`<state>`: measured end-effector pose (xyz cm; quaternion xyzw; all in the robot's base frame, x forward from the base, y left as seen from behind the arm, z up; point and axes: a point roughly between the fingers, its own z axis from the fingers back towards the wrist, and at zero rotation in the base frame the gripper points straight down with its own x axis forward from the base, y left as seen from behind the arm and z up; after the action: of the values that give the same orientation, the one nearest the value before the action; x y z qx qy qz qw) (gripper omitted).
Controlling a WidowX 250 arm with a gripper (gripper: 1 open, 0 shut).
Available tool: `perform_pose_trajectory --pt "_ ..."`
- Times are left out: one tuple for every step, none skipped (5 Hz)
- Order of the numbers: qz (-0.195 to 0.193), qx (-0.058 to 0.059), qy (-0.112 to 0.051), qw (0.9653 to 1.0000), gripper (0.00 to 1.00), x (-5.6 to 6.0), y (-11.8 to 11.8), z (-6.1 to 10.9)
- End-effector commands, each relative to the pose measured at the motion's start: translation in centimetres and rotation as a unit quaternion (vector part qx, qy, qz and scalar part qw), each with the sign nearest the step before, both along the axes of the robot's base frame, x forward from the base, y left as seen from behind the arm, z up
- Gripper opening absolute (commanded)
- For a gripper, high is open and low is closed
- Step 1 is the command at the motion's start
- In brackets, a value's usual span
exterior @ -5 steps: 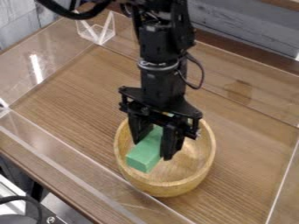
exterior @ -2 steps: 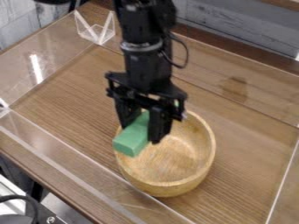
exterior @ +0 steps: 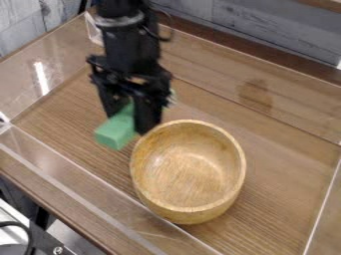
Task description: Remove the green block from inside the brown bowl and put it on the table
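One gripper [exterior: 126,112] pinching green block [exterior: 116,130] between closed fingers, hanging just left of brown bowl [exterior: 189,170], clear of its rim and over bare table [exterior: 266,105], presumably carrying it outside the bowl for setting down there.

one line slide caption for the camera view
End effector holding the green block beside the empty brown bowl, over the table.

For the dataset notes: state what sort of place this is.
Probably a lab test bench: a brown wood-grain tabletop edged by clear acrylic walls, with a black robot gripper carrying a bright green rectangular block beside a round tan wooden bowl.
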<state>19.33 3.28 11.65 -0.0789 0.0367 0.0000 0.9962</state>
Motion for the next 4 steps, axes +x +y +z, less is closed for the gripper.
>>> perform_pose_trajectory --pt "-0.008 0.013 -0.034 0.9993 0.00 0.3 0.9 0.8" --pt "-0.014 0.018 -0.033 0.9992 0.00 -0.2 0.5 -0.1" --pt "-0.016 0.021 -0.033 0.9991 0.00 -0.5 0.1 -0.9" --pt "-0.016 0.023 -0.035 0.9990 0.00 -0.6 0.3 -1.3"
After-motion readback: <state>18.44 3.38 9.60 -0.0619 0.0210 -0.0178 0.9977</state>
